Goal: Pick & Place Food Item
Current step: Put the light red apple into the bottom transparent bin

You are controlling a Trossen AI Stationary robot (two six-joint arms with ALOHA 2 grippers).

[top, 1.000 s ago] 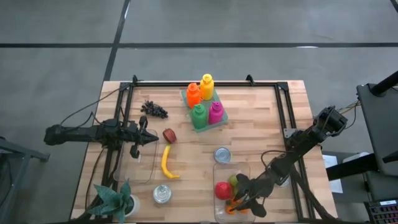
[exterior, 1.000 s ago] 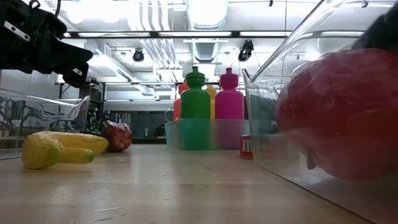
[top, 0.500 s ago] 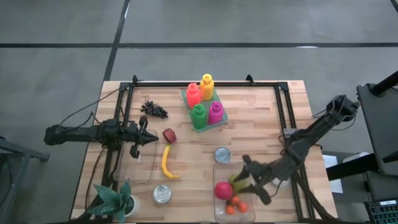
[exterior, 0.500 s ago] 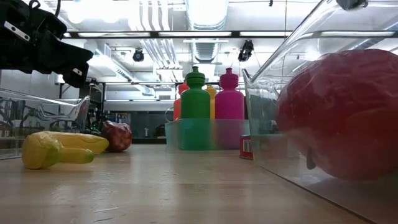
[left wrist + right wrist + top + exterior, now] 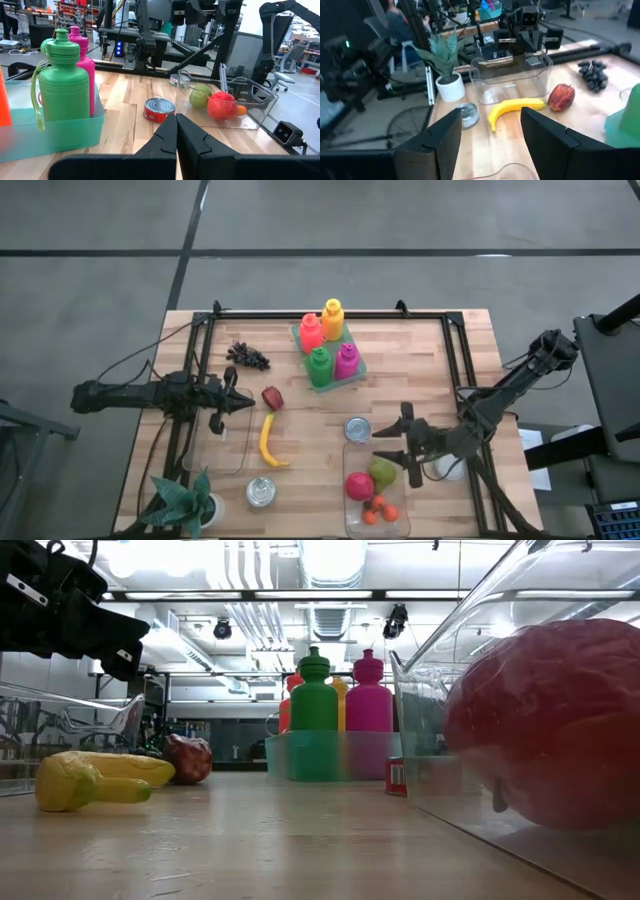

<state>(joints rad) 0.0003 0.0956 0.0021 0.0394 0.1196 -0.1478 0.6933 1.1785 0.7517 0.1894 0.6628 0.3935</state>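
A yellow banana (image 5: 266, 440), a red apple (image 5: 272, 397) and dark grapes (image 5: 248, 357) lie on the wooden table. A clear bin (image 5: 350, 520) at the near right holds a red fruit (image 5: 359, 485), a green pear (image 5: 383, 472) and small orange pieces (image 5: 376, 509). My right gripper (image 5: 395, 445) hangs open and holds nothing, over that bin's far end, pointing about level toward the table's left; its wrist view shows its fingers (image 5: 427, 145) wide apart. My left gripper (image 5: 240, 402) waits shut at the left, over a second clear bin (image 5: 215, 442).
A teal tray with coloured bottles (image 5: 328, 345) stands at the far middle. A tin can (image 5: 357, 429) sits just beyond the near-right bin. Another can (image 5: 261, 492) and a potted plant (image 5: 188, 500) stand at the near left. Black rails (image 5: 455, 370) run along the table's sides.
My right gripper has risen out of the near-right bin and gone toward the far edge. It has tipped up from pointing down to about level, facing the table's left. The orange pieces it covered show in the bin now; the fruit there stays put.
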